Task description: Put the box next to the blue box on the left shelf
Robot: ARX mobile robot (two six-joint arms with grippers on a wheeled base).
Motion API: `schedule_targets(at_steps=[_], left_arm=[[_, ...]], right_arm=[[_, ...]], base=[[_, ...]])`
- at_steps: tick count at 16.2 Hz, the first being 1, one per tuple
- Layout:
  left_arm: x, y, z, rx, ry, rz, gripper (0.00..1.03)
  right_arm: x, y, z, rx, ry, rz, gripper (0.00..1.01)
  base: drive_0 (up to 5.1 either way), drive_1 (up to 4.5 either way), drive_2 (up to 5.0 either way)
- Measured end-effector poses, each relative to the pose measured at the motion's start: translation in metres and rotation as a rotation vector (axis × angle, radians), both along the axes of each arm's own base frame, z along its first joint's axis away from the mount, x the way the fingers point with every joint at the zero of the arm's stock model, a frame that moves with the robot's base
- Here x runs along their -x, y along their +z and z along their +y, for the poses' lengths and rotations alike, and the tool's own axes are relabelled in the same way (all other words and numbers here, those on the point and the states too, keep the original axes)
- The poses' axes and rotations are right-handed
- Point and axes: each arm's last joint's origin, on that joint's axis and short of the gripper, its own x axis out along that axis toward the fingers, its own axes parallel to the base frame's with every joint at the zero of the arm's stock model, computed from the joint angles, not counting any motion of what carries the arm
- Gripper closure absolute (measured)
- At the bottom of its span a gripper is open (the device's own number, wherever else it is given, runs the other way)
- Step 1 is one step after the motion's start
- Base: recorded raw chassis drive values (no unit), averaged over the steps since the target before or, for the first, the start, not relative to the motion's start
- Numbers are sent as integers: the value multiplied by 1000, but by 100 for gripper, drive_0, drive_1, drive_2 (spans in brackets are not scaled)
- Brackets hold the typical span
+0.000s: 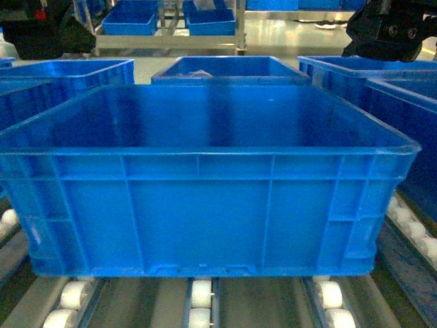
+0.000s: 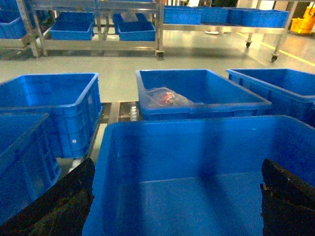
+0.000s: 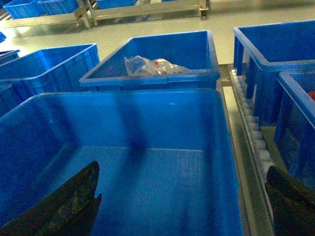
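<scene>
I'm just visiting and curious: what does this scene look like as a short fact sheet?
main item: large blue box, open-topped, empty
resting on: left shelf of white roller wheels
behind it: another blue crate holding a clear plastic bag
neighbours: more blue crates on both sides
left gripper: open, above the box
right gripper: open, above the box
holding anything: no
</scene>
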Motion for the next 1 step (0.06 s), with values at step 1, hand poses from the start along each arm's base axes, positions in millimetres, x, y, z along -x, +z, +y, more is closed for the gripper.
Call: schedule_targets(at_steps=[1], left_arm=[[0,2,0,-1,0,-4,5]], right_arm=[[0,0,0,0,0,-1,3]], base=[[0,0,0]])
